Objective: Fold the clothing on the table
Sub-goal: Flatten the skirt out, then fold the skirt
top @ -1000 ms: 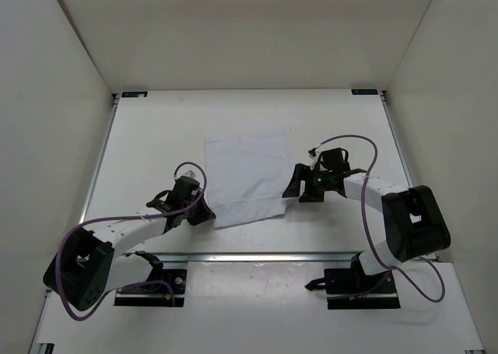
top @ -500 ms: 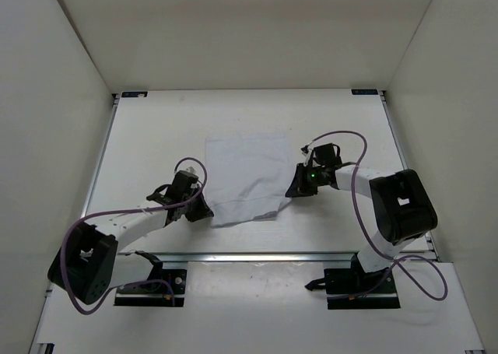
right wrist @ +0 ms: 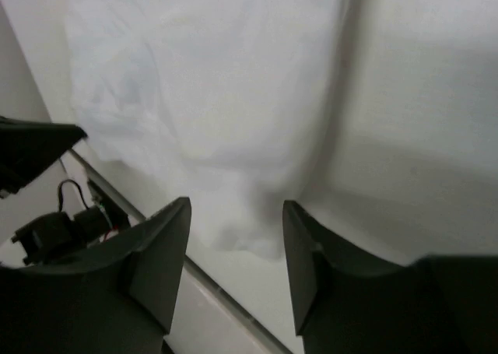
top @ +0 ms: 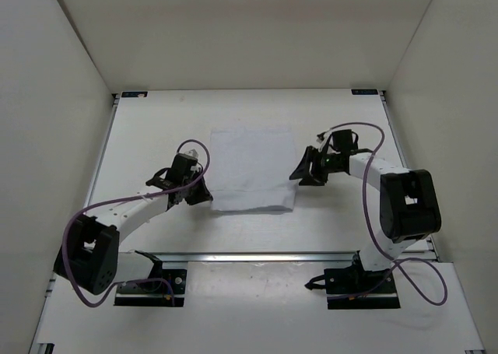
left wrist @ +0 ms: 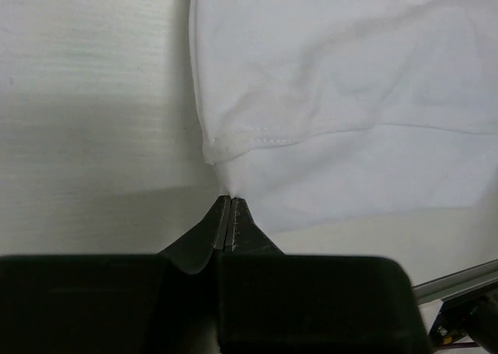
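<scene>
**Desk:** How do the jaws stand?

**Photographer:** The left gripper [left wrist: 231, 201] has its jaws pressed together, pinching the near-left corner of the clothing [left wrist: 342, 97], and the fabric draws to a point at their tips. The right gripper [right wrist: 235, 214] has its jaws spread with nothing between them. It hangs just beside the fabric's right edge.

**Desk:** And the clothing itself?

**Photographer:** It is white, softly wrinkled and roughly rectangular, and it lies flat at the middle of the white counter [top: 156, 128], between the two arms. At the pinched corner a stitched hem sits over a lower layer, and a crease runs across the cloth near its front edge. The silver rail [top: 272, 254] runs along the counter's near side, well apart from the cloth
</scene>
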